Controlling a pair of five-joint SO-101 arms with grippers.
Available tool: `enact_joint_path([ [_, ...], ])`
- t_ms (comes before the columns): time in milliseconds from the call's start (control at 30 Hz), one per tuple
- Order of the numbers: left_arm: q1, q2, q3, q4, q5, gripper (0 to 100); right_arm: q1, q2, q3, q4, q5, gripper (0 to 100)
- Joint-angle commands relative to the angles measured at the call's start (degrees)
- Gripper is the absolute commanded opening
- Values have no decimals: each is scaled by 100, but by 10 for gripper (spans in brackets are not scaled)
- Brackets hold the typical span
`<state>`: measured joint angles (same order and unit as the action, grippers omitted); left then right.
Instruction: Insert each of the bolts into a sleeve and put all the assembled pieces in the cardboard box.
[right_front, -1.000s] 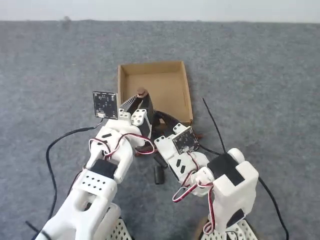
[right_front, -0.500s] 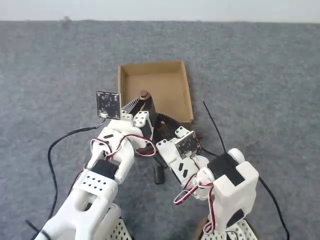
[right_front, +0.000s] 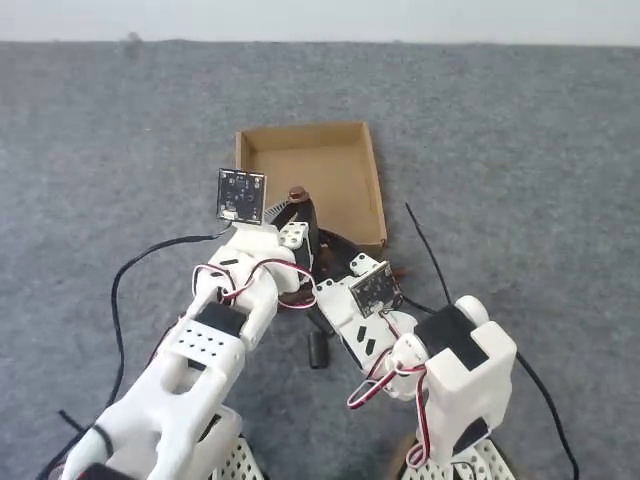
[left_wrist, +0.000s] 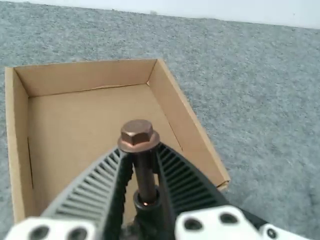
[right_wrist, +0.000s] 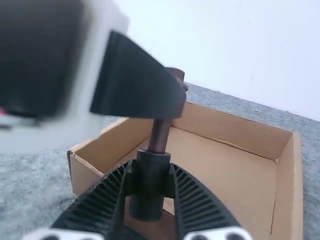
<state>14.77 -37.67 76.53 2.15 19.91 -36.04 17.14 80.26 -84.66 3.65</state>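
Note:
My left gripper (left_wrist: 140, 150) is shut on a copper bolt (left_wrist: 138, 136) just under its hex head, holding it upright over the near edge of the cardboard box (left_wrist: 85, 77). The bolt's shaft (right_wrist: 160, 134) runs down into a black sleeve (right_wrist: 148, 187), and my right gripper (right_wrist: 148, 172) is shut on that sleeve. From above, the bolt head (right_front: 298, 194) stands at the left gripper (right_front: 301, 212), with the right gripper (right_front: 320, 252) right below it, by the front wall of the box (right_front: 305, 131). Nothing lies inside the box.
Another black sleeve (right_front: 318, 350) lies on the grey carpet between the two arm bases. A thin black cable (right_front: 425, 245) trails over the carpet to the right of the box. Open carpet spreads to both sides and behind the box.
The left arm has come down a little with the bolt, lowering it at the right gripper's sleeve. The right arm has barely shifted.

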Motion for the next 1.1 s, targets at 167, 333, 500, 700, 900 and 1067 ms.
enact_joint_path([
  [167,-18,132,-48,53,-105,234,418,-435,9,-453,9,6],
  [333,-18,132,-48,62,-105,214,426,-435,9,-453,9,6],
  [500,-18,132,-40,114,-123,199,426,-435,9,-426,9,6],
  [700,-18,-440,-40,651,-123,200,426,-435,0,-426,9,6],
  [900,-18,-1758,163,1451,-105,200,426,-418,0,-426,9,6],
  [1067,-26,-2576,382,1767,-105,200,426,-400,-18,-426,9,6],
])
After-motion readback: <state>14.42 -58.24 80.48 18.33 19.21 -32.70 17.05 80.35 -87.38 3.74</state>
